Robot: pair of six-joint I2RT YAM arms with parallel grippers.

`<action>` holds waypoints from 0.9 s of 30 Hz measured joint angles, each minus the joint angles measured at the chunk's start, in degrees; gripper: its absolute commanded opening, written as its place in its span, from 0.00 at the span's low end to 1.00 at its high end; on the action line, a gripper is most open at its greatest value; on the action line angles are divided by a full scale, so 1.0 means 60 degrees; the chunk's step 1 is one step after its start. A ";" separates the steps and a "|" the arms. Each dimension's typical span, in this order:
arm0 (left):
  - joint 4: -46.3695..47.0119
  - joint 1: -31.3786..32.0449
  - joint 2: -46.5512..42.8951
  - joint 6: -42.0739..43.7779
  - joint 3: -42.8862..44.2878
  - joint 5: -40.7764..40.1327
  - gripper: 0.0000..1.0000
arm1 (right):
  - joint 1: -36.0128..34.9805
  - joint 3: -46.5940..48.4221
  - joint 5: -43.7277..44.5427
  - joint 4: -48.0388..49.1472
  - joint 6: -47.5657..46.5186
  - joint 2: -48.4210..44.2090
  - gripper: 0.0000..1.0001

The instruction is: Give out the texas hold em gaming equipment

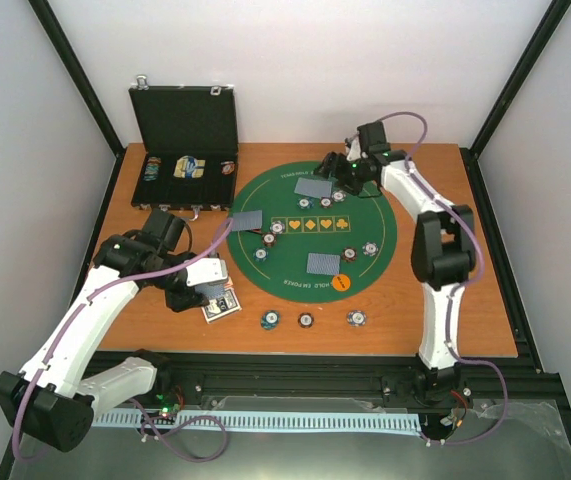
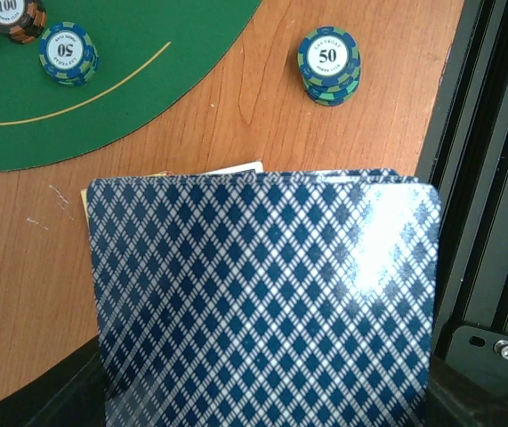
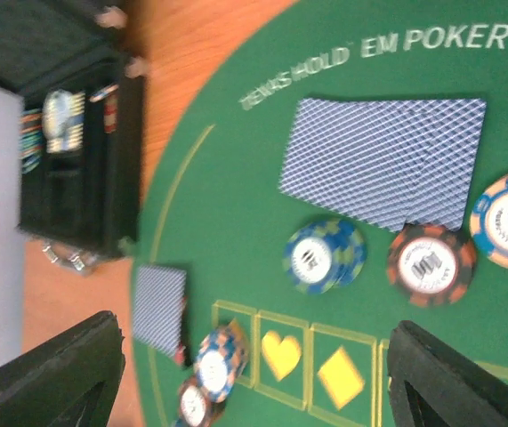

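Observation:
Grey-blue-backed playing cards (image 2: 262, 302) fill the lower left wrist view and hide the jaws. My left gripper (image 1: 203, 288) is shut on them, well above the deck (image 1: 222, 306) on the wood near the mat's left edge. A white card edge (image 2: 236, 167) peeks out beneath. My right gripper (image 3: 254, 391) stands open above the far side of the green mat (image 1: 405, 240), empty, with a fan of cards (image 3: 387, 160) and three chips (image 3: 323, 256) beyond its fingertips. More card pairs lie at the mat's left (image 1: 248, 220) and near side (image 1: 323, 263).
The black hinged case (image 1: 185, 150) stands open at the back left with chips inside. Three chip stacks (image 1: 306, 320) sit on the wood in front of the mat. An orange disc (image 1: 340, 283) lies on the mat's near edge. A 50 chip stack (image 2: 328, 62) is near the table's front rail.

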State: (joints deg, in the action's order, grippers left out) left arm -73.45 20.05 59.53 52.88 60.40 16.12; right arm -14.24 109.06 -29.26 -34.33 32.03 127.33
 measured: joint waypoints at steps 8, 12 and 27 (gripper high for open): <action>0.0004 0.0000 -0.0011 -0.0033 0.0018 -0.0044 0.15 | -0.0474 -0.3789 -0.0379 0.1781 0.0346 -0.4269 0.84; 0.0007 0.0000 -0.0011 -0.0066 0.0018 -0.0033 0.15 | -0.1450 -0.6120 -0.0747 0.2856 0.0809 -0.5734 0.85; 0.0044 0.0000 -0.0011 -0.0117 0.0015 0.0000 0.15 | -0.5122 -1.0582 -0.1781 0.7654 0.4062 -0.7125 0.85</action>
State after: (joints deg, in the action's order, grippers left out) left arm -73.19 20.05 59.46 52.18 60.49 16.12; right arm -44.97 45.56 -39.94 11.60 56.40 84.58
